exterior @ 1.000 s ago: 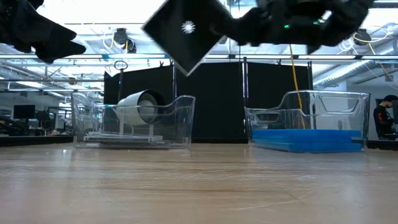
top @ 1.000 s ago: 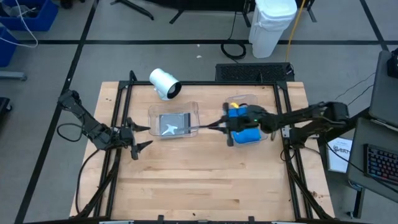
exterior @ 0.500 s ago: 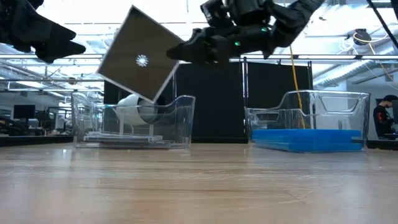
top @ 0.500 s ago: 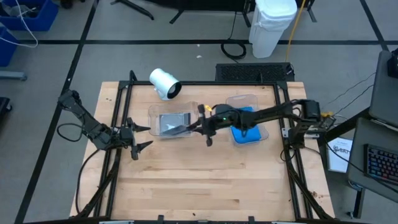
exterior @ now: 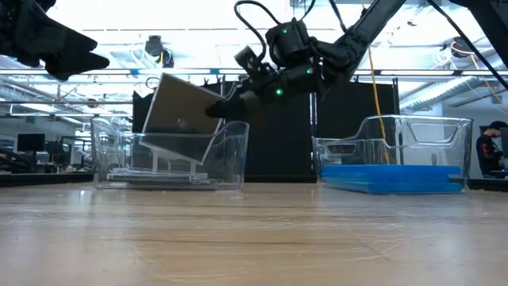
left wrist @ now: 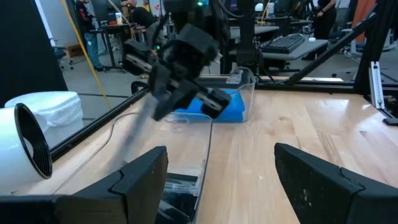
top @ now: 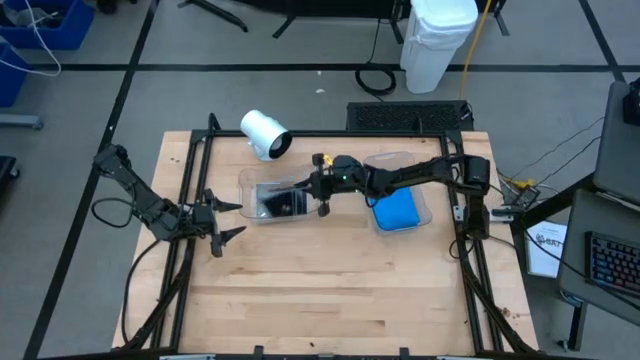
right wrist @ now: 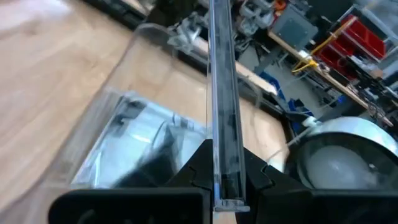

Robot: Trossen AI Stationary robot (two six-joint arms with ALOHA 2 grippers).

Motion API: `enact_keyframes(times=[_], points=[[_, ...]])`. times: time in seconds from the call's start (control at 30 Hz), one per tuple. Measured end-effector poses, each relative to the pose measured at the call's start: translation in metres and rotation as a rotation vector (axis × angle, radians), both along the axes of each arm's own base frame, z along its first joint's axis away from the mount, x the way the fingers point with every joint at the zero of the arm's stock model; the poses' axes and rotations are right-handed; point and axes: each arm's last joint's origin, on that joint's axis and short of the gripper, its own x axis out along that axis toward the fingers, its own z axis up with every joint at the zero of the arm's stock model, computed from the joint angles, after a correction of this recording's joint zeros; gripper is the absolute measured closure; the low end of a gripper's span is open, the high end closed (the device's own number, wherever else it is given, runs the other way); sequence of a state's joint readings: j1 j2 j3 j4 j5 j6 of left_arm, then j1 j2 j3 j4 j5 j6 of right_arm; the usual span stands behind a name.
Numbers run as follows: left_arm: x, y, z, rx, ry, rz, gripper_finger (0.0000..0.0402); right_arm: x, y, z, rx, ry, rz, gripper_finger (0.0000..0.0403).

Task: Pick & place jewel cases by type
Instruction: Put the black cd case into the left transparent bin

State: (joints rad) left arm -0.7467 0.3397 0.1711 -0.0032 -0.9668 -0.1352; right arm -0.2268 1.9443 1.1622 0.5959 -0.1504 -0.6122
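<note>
My right gripper [exterior: 221, 106] is shut on a dark grey jewel case [exterior: 178, 121], which hangs tilted over the left clear tray [exterior: 230, 155]. The case's lower edge dips below the tray's rim. Another dark case [right wrist: 134, 146] lies flat on that tray's floor. Blue jewel cases [top: 397, 211] lie stacked flat in the right clear tray [top: 427, 207]. My left gripper [top: 224, 219] waits open near the table's left edge, with nothing between its fingers [left wrist: 144, 175]. My right gripper pinches the dark case's right-hand edge [right wrist: 224, 158] between its two fingers, one on each flat face. The fingers come almost level from the table's right, slanting slightly down. The case hangs tilted, its lower edge [exterior: 171, 156] inside the tray walls; whether it touches anything there I cannot tell.
A white cylinder [top: 265, 133] lies on its side just behind the left tray. Dark frame rails [top: 195, 165] run along the table's left and right sides. Bare wood [top: 330, 285] stretches from the trays to the near edge.
My right gripper has swept from above the right tray toward the table's left and down, rolling as it went, and stayed shut on the dark case. The case has come from high above the table to the left tray, where its lower edge now sits below the rim.
</note>
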Motion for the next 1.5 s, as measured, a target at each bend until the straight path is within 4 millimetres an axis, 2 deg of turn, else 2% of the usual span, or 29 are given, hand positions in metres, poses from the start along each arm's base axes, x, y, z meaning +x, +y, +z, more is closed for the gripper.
enact_keyframes(times=[0.13, 0.67, 1.17, 1.33, 1.5], points=[[0.000, 0.000, 0.000, 0.000, 0.000, 0.001, 0.0105, -0.001, -0.008, 0.001, 0.051, -0.027, 0.020, 0.0387], [0.000, 0.000, 0.000, 0.000, 0.000, 0.001, 0.0105, -0.002, -0.010, -0.001, 0.081, -0.004, 0.013, 0.0375], [0.000, 0.000, 0.000, 0.000, 0.000, 0.001, 0.0105, -0.001, -0.009, 0.003, 0.190, -0.051, 0.041, 0.0258], [0.000, 0.000, 0.000, 0.000, 0.000, 0.001, 0.0105, 0.000, -0.005, 0.003, 0.246, -0.052, 0.038, 0.0242], [0.000, 0.000, 0.000, 0.000, 0.000, 0.001, 0.0105, 0.002, 0.006, 0.003, 0.257, -0.048, 0.062, 0.0243]])
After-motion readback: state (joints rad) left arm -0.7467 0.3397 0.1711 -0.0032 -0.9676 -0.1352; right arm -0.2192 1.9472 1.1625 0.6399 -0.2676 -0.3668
